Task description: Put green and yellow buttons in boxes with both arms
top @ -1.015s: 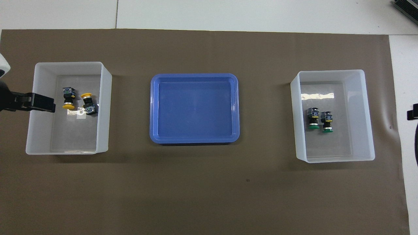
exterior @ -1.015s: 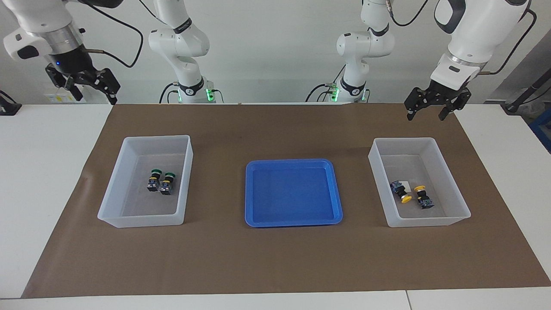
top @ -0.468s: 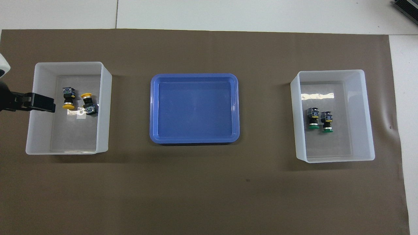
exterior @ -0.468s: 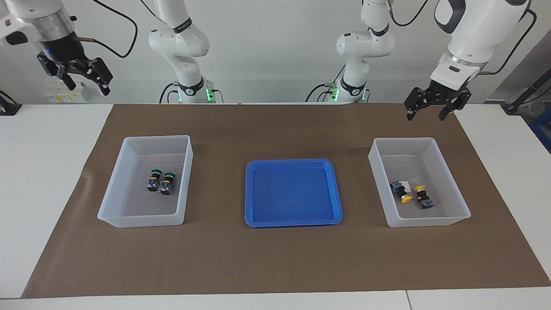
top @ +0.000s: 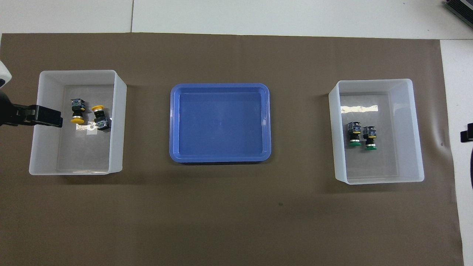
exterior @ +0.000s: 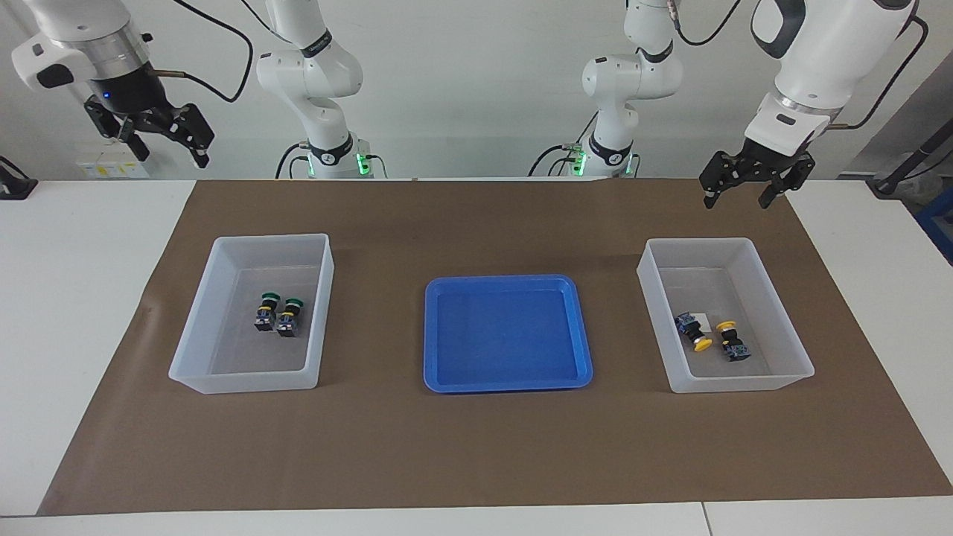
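Both grippers hang empty in the facing view. Left gripper (exterior: 737, 192) spreads its fingers wide over the brown mat (exterior: 476, 447), above the outer wall of the yellow buttons' box, toward the left arm's end from the blue tray (exterior: 508, 335). Right gripper (exterior: 160, 138) is likewise wide and raised high toward the right arm's end. Two green buttons (exterior: 278, 314) lie touching in the box (exterior: 223, 372) beside the tray at the right arm's end; two yellow buttons (exterior: 711, 339) lie just apart in the other box (exterior: 789, 372) at the left arm's end. The tray holds nothing.

Overhead, the left gripper (top: 35, 115) covers the outer wall of the yellow box (top: 118, 125); only a tip of the right gripper (top: 466, 135) shows at the frame edge. The green pair (top: 361, 136) lies on its sides, caps pointing toward the robots; the yellow ones (top: 88, 115) point opposite ways.

I judge the sorting finished. One risk: a low sweep of either arm could clip a light box's rim and drag it or spill the buttons.
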